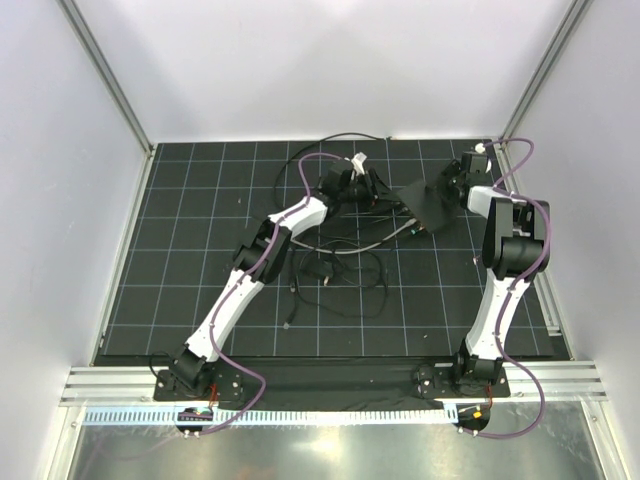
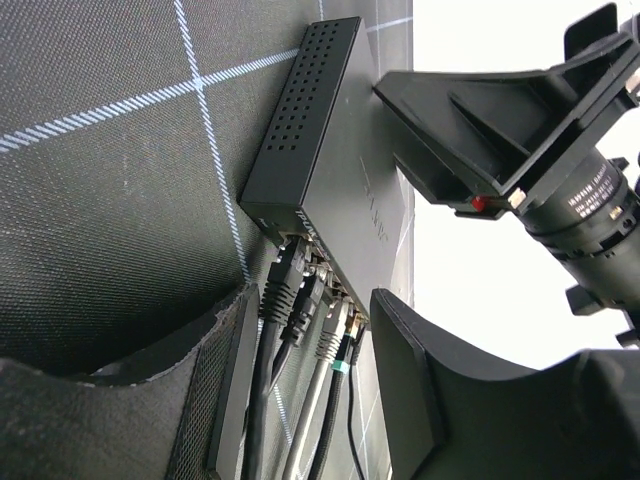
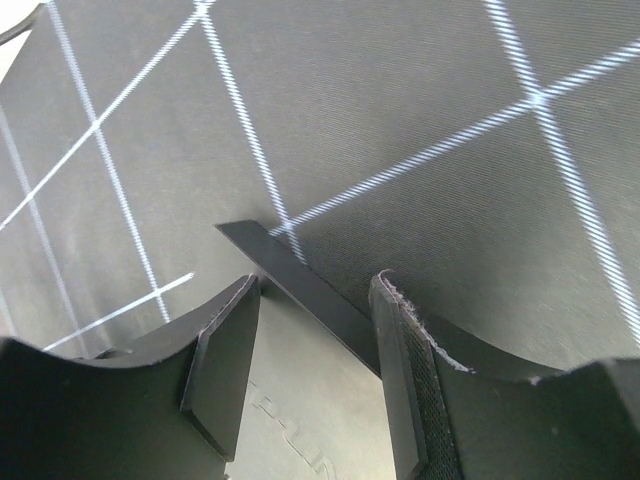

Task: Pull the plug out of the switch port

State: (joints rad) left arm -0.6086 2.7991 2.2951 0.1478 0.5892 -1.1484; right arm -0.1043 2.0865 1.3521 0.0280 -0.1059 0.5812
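Broadly, the black gridded tabletop carried the flat matte-black switch box toward its far right, lying flat between the two arms' ends. The box's port face was turned toward the left arm. From overhead its outline sat skewed to the grid lines, and its long axis could not be told for sure. The right pincer stood released over the far corner of the box, one finger to each side of the box's edge, clamping nothing. Whether its pads touched the lid could not be told. The left pincer was also released, its fingers flanking the bundle of cables just short of the port face and gripping none of them. Four plugs sat in the row of switch ports, side by side: two black, one grey, one with a green band. Their long axes ran straight out of the face, toward the left wrist and roughly level with the tabletop. Judgement: the step in hand was lining up on one plug, though which plug was not clear. To do it well, the left pincer should close on the plug body, not the cable behind it. The right should steady the box, and the pull should run straight back along the plug's axis. Latch tabs were not visible and may need pressing first.
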